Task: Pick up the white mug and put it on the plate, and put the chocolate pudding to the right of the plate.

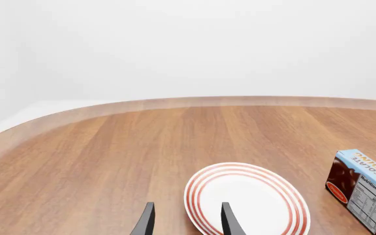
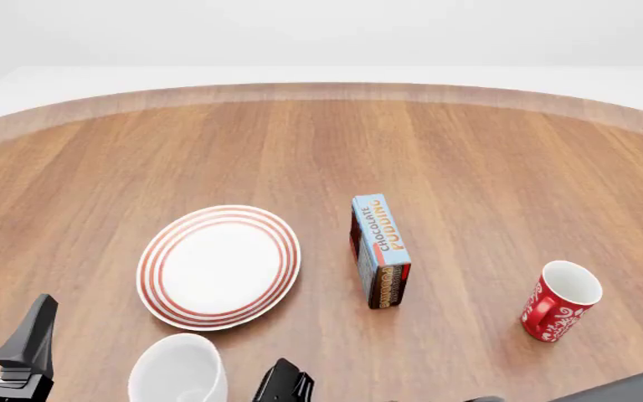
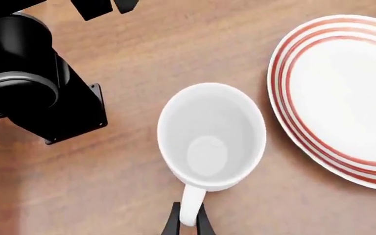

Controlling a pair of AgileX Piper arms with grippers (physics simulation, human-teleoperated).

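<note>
The white mug (image 3: pixel 211 136) is upright at the near edge, just in front of the red-ringed plate (image 2: pixel 218 266); it also shows in the front view (image 2: pixel 178 370). My right gripper (image 3: pixel 188 224) has its fingers (image 3: pixel 172 223) pressed to both sides of the mug's handle (image 3: pixel 191 203). I cannot tell whether the mug rests on the table. The chocolate pudding (image 2: pixel 381 249) lies right of the plate, a small gap away. My left gripper (image 1: pixel 188 223) is open and empty, near the plate's left side (image 1: pixel 246 200).
A red mug with white swirls (image 2: pixel 559 301) stands upright at the right. The left arm's black body (image 3: pixel 31 83) sits close beside the white mug. The wooden table's curved far edge (image 2: pixel 321 90) runs across the back.
</note>
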